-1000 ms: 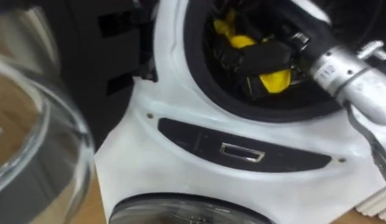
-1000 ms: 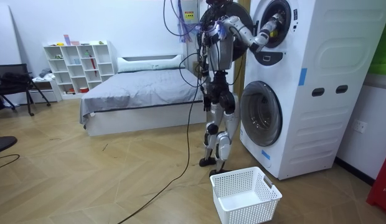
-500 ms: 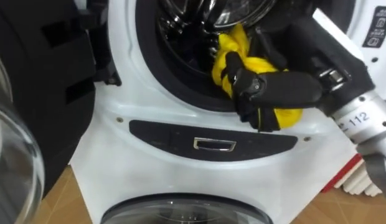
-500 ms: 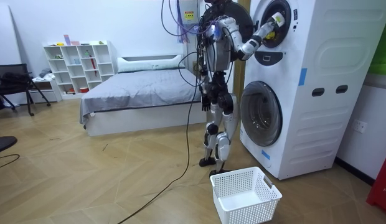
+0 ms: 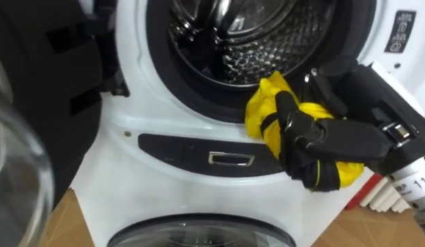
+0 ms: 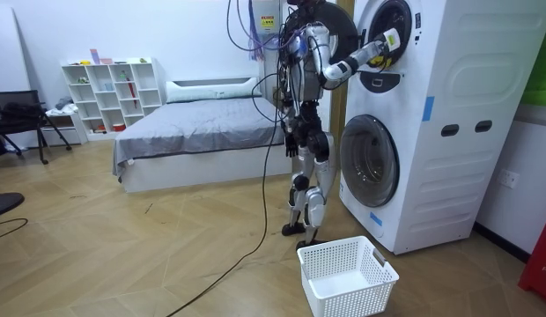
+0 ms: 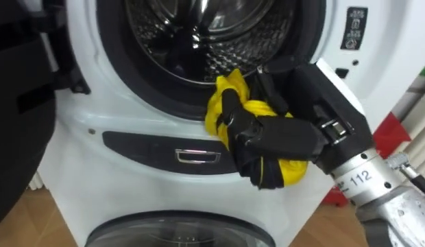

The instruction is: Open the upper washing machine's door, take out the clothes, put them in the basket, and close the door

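Note:
My right hand (image 5: 315, 137) (image 7: 264, 140) is shut on a yellow cloth (image 5: 267, 113) (image 7: 219, 103), held just outside the lower rim of the upper washing machine's round opening (image 5: 199, 96). The steel drum (image 5: 267, 41) behind it is dark, with nothing bright lying inside. In the room view I stand upright beside the stacked white machines (image 6: 431, 114), right arm raised to the upper door opening, the yellow cloth (image 6: 389, 38) at its edge. The left hand (image 6: 289, 139) hangs by my hip.
The upper machine's open door (image 5: 20, 137) stands at my left. Below is a dark control panel (image 5: 212, 154) and the lower machine's glass door (image 5: 199, 233). A white laundry basket (image 6: 348, 275) sits on the wooden floor by my feet. A bed (image 6: 194, 132) stands behind.
My right hand has drawn out of the drum toward me with the yellow cloth, which now hangs outside the opening's rim. The head camera shifted, showing more of the drum.

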Controlling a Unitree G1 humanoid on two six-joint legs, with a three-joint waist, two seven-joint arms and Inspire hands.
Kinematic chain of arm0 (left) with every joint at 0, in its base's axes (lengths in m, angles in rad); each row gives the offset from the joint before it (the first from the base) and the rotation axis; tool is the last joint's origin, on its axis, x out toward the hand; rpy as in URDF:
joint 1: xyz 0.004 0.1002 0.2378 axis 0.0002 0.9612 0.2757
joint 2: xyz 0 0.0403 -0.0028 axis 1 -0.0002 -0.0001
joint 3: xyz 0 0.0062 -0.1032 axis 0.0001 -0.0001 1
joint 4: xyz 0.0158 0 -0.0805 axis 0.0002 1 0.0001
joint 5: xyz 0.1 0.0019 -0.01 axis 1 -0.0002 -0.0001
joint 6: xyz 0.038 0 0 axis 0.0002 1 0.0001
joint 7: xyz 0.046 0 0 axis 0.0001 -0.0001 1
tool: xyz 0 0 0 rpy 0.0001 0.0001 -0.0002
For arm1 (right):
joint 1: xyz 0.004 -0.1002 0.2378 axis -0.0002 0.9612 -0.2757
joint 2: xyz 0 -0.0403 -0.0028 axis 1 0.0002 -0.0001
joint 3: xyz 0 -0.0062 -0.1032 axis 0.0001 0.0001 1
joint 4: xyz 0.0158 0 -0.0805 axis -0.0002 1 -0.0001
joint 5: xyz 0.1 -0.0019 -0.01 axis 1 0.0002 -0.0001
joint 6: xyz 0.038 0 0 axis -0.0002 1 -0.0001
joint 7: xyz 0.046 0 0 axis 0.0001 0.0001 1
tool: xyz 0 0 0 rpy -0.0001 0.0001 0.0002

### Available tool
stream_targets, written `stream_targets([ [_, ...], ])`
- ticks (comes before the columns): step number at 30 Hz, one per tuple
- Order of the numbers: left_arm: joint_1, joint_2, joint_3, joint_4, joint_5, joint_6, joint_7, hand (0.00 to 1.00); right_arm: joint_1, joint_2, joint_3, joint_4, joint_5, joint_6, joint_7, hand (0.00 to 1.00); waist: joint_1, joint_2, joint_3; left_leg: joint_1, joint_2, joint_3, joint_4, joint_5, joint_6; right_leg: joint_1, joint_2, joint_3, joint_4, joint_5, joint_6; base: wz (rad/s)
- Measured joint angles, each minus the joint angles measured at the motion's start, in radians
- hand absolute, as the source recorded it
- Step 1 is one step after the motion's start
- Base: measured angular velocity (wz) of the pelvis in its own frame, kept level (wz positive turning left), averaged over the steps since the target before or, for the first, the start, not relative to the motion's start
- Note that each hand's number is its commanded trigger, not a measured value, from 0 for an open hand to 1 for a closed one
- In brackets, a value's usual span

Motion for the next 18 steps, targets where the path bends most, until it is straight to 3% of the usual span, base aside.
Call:
stream_targets([
  [6, 0.0, 0.003, 0.021, 0.004, 0.021, -0.002, -0.02, 0.0, 0.055, 0.001, -0.081, 0.008, -0.001, -0.005, 0.035, 1.0, 0.002, 0.0, -0.0032, -0.004, 0.006, 0.013, -0.001, -0.001, -0.003, -0.009, 0.012, 0.006, -0.002, 0.0, 0.0, -0.03],
  [8, 0.0, 0.005, 0.025, 0.007, 0.027, -0.015, -0.02, 0.0, 0.101, 0.023, -0.109, 0.01, -0.002, -0.014, 0.058, 1.0, 0.001, -0.001, -0.0041, -0.001, 0.009, 0.019, -0.003, -0.003, -0.004, -0.01, 0.013, 0.02, -0.002, 0.0, 0.0, -0.08],
  [11, -0.002, 0.005, 0.024, 0.014, 0.028, -0.015, -0.024, 0.0, 0.121, 0.023, -0.11, 0.038, -0.009, -0.014, 0.076, 1.0, 0.0, 0.003, -0.0039, 0.01, 0.014, 0.048, -0.007, -0.008, -0.006, -0.012, 0.017, 0.05, -0.001, 0.0, 0.0, -0.31],
  [18, -0.016, 0.009, 0.024, 0.013, 0.046, -0.015, -0.026, 0.0, 0.222, 0.038, -0.14, 0.059, -0.041, -0.013, 0.087, 1.0, -0.052, 0.01, -0.0073, 0.027, 0.021, 0.092, -0.012, -0.017, -0.009, -0.017, 0.029, 0.101, 0.015, 0.001, -0.002, -0.23],
])
